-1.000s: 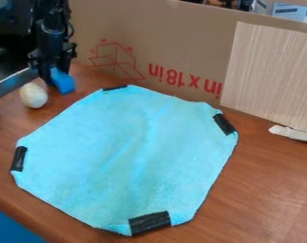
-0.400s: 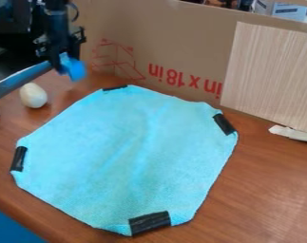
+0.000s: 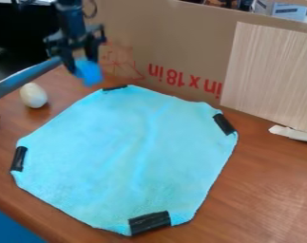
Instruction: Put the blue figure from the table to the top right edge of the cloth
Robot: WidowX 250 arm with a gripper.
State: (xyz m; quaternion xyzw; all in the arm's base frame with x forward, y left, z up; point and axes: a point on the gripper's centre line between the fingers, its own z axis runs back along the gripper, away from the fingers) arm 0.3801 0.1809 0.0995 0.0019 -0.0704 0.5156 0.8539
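RISK RPT: SLIP, SNAG, OVERSHOOT POSS.

Blue figure (image 3: 90,75) hangs nr. cloth's (image 3: 130,147) upper-left edge, w/ gripper (image 3: 83,62) closed on it. Grip depth can't be told; shallow hold poss. lets fig. slip in transit. Low carry may catch top tape strip (image 3: 115,88) & ruck cloth. Path too far back risks knocking cardboard (image 3: 175,61); overshoot R. lands fig. on table (image 3: 263,180).

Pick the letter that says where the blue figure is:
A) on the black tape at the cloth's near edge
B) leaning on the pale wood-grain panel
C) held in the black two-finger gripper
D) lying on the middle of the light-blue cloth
C: the blue figure is gripped at the lower end of the black two-finger gripper.
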